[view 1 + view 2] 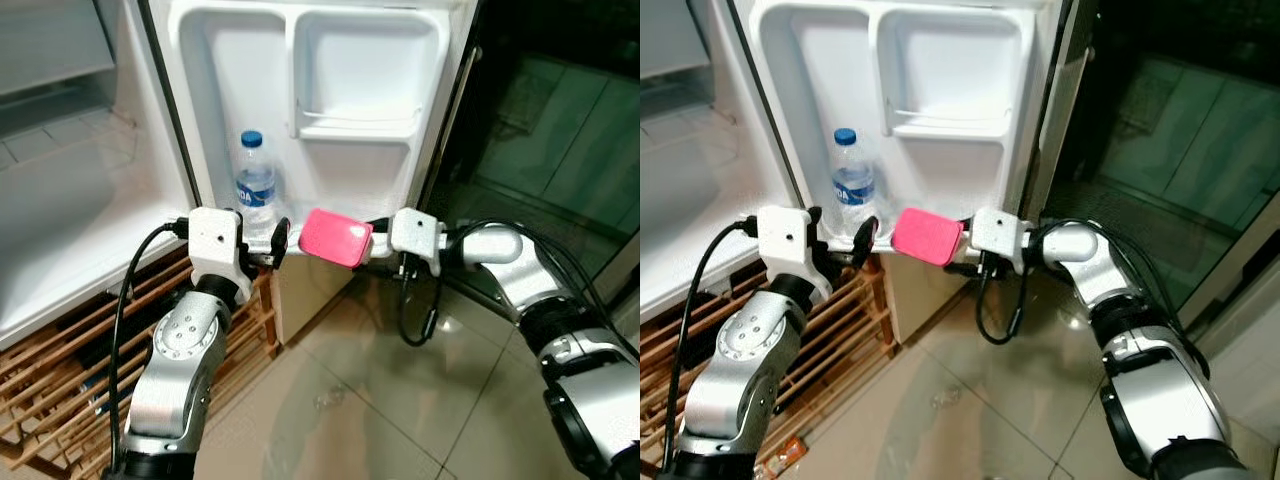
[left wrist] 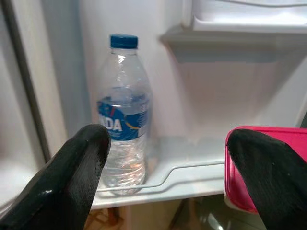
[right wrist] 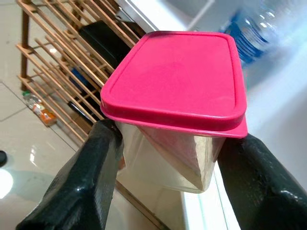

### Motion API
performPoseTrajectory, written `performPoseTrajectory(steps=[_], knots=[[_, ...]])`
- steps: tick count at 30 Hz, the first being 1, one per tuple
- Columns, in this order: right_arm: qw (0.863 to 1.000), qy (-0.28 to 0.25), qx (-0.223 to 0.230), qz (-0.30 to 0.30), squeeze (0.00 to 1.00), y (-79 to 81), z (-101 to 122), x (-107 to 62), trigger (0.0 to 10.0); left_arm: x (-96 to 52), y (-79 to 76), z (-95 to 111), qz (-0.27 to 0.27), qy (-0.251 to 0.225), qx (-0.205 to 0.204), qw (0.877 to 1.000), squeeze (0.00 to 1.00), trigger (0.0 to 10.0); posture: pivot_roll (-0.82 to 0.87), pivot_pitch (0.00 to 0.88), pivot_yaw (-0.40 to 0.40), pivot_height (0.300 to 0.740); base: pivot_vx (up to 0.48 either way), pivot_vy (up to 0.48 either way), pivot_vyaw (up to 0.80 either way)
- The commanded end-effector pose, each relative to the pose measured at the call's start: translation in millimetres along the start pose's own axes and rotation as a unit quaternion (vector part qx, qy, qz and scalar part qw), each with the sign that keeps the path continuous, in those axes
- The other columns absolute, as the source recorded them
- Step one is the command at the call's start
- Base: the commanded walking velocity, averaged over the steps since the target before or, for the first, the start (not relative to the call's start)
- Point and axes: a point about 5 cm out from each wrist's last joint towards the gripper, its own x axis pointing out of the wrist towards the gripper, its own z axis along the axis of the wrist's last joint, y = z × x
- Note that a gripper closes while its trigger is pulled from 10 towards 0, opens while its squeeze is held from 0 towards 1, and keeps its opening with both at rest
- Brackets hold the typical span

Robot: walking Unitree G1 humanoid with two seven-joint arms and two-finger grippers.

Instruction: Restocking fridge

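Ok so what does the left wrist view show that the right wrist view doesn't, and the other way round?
Left wrist view: the bottle's blue cap, the door shelf's wire rail and the open left end effector.

Right wrist view: the container's clear body gripped by the right end effector, plus a wooden rack.

Both: the water bottle and pink lid.

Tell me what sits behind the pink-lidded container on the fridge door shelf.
Behind the pink-lidded container, held by the right hand, stands a water bottle on the door shelf. The shelf part directly behind the container is covered.
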Motion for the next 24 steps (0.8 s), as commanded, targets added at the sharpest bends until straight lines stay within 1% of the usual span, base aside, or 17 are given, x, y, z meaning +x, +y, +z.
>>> performPoseTrajectory(steps=[1,7,13,15,18,22,24], knots=[[1.0,-0.014,-0.02,0.006,0.0,-4.9,8.7,1.3,0.0,-2.1,-4.5,5.7,0.002,-0.009,0.007,1.0,0.0,10.0,-0.06,0.1,-0.003,0.74,0.48,0.0,0.0],[0.999,-0.019,-0.026,0.021,0.0,-3.2,9.6,3.6,0.0,-7.6,-4.0,9.3,0.025,-0.014,0.003,1.0,0.0,10.0,-0.06,0.104,-0.015,0.74,0.48,0.0,0.0],[0.999,-0.02,-0.029,0.028,0.0,-5.1,10.9,1.9,0.0,-8.9,-3.7,10.7,0.037,-0.018,-0.003,0.999,0.0,10.0,-0.06,0.106,-0.023,0.74,0.48,0.0,0.0],[0.999,-0.022,-0.031,0.031,0.0,-5.4,11.7,1.9,0.0,-9.4,-1.5,10.2,0.055,-0.016,0.001,0.998,0.0,10.0,-0.07,0.106,-0.026,0.74,0.45,0.0,0.0],[0.999,-0.023,-0.036,0.034,0.0,-5.4,12.1,1.4,0.0,-9.3,-0.2,9.6,0.068,-0.014,0.001,0.998,0.0,10.0,-0.07,0.105,-0.031,0.74,0.0,0.0,0.0],[0.998,-0.02,-0.046,0.031,0.0,-5.5,11.8,0.4,0.0,-9.9,-1.4,10.4,0.067,-0.016,-0.003,0.998,0.0,10.0,-0.07,0.105,-0.036,0.74,0.0,0.0,0.0],[0.998,-0.015,-0.062,0.02,0.0,-6.7,11.9,-0.5,0.0,-10.7,-1.9,10.8,0.066,-0.017,-0.005,0.998,0.0,10.0,-0.07,0.108,-0.04,0.74,0.0,0.0,0.0]])
